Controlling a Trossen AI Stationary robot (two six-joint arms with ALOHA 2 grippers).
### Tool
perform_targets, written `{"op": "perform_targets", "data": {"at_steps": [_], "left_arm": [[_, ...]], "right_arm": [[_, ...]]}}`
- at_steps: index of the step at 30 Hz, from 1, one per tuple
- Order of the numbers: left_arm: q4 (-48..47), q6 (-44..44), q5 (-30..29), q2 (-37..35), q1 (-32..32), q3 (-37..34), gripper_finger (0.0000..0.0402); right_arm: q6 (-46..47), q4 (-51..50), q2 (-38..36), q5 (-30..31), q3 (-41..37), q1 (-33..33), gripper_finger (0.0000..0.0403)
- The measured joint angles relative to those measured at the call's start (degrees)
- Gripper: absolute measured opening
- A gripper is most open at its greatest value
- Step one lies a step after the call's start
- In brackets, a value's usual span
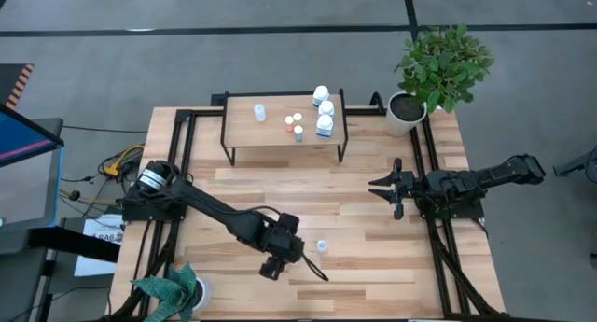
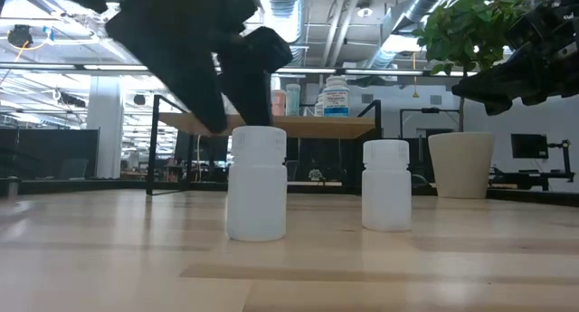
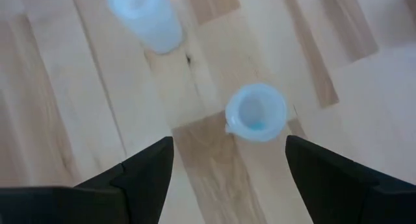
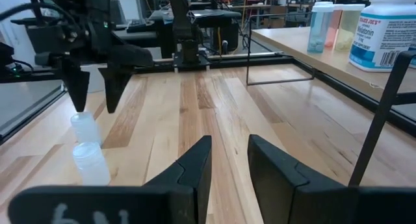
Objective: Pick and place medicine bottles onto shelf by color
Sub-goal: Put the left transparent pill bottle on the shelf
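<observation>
Two small translucent white medicine bottles stand upright on the wooden tabletop near its front. My left gripper (image 3: 229, 143) (image 4: 94, 110) hangs open just above one bottle (image 3: 255, 112) (image 2: 256, 181), its fingers pointing steeply down to either side of the pale blue cap without touching it. The other bottle (image 1: 322, 245) (image 2: 386, 184) stands free a little to the right. The shelf (image 1: 242, 126) at the far edge carries three larger white bottles (image 1: 324, 109) and several tiny ones (image 1: 295, 123). My right gripper (image 1: 384, 193) waits at the right, level and partly open, with nothing in it.
A white pot with a green plant (image 1: 407, 112) stands at the far right corner. Another plant (image 1: 173, 289) sits at the near left corner. Black frame rails (image 1: 429, 163) run along the table's sides. Bare tabletop lies between the shelf and the two bottles.
</observation>
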Motion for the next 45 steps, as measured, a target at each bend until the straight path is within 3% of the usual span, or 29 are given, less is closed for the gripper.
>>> {"op": "perform_targets", "data": {"at_steps": [7,24,28,38,45], "left_arm": [[3.88,-0.61,3.55,0.94,-0.65,0.14,0.0281],[9.18,2.27,1.31,4.45,-1.42,0.09,0.0279],[9.09,2.26,1.06,4.45,-1.42,0.09,0.0249],[8.76,2.32,-1.91,4.4,-1.15,0.32,0.011],[-2.32,6.81,-2.48,4.36,0.3,6.83,0.0116]], "right_arm": [[0.0,0.0,-0.02,0.0,0.0,0.0,0.0123],[-0.02,0.06,1.06,-0.06,0.02,0.01,0.0123],[-0.01,0.04,1.07,-0.04,0.0,0.01,0.0123],[-0.02,0.04,1.07,-0.04,0.0,-0.01,0.0123],[0.0,0.04,1.07,-0.04,0.0,0.01,0.0123]]}}
